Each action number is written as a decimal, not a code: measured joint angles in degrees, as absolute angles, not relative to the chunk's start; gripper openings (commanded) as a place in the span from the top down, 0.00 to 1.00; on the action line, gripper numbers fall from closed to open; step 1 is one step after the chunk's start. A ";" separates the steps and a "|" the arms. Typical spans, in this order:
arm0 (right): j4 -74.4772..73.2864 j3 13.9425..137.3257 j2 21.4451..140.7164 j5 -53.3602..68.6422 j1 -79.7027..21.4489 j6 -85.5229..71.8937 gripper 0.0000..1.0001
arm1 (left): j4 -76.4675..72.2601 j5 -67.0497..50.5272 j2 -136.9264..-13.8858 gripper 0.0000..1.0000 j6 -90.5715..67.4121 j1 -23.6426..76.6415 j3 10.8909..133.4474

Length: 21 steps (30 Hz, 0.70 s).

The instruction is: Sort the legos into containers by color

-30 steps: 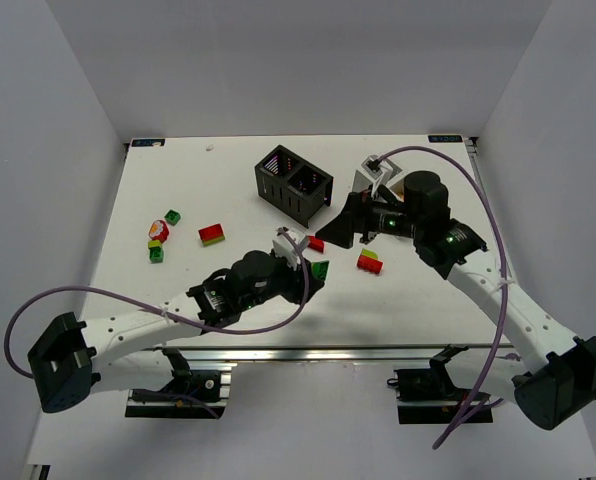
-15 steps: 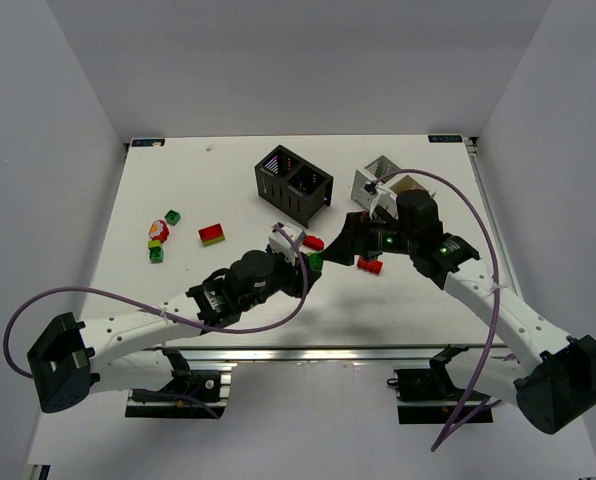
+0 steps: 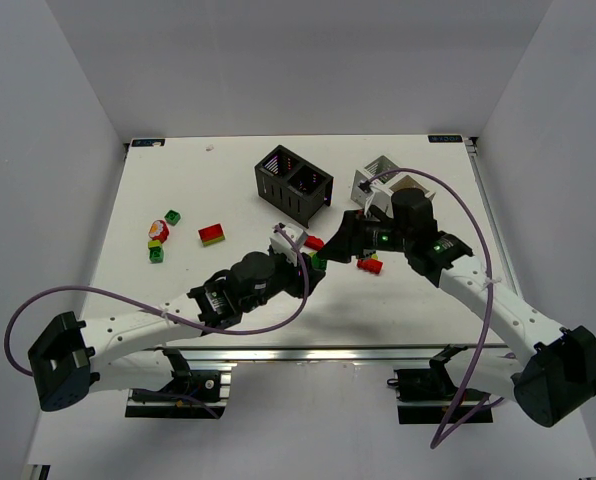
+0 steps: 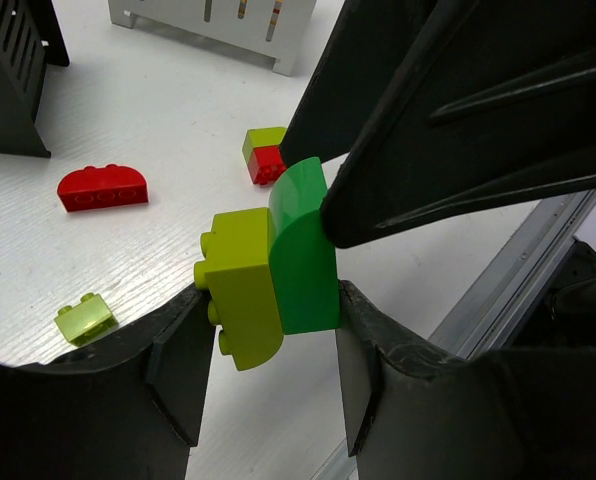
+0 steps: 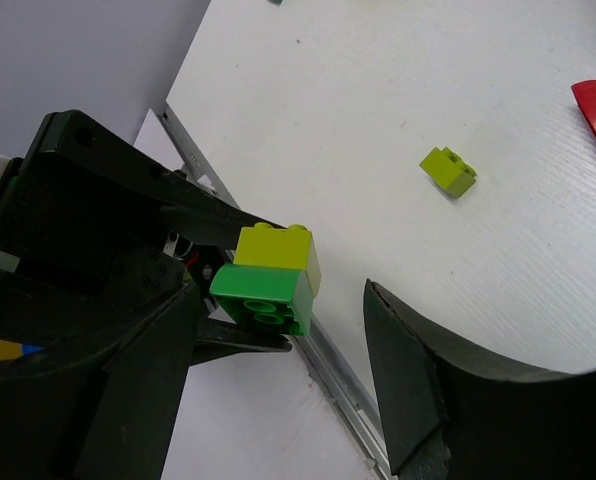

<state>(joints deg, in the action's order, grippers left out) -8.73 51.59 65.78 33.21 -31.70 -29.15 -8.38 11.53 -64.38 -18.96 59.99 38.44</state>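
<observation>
In the middle of the table (image 3: 178, 180), the left gripper (image 4: 273, 362) is squeezing the yellow-and-green lego stack (image 4: 273, 270). The right gripper (image 5: 308, 360), jaws apart, is sitting at its 2 o'clock, touching its green side.

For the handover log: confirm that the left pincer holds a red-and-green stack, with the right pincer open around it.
Not red: the stack in the left pincer is yellow and green, as the left wrist view shows. The right pincer is open around it.
</observation>
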 measured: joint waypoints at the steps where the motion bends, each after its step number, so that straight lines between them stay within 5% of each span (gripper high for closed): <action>1: -8.60 51.57 65.78 33.23 -31.88 -29.23 0.29 | -8.56 11.55 -64.42 0.77 -18.98 60.05 38.44; 21: -7.01 50.68 66.70 33.19 -33.76 -30.28 0.56 | -9.06 11.70 -65.25 0.77 -19.38 60.14 38.54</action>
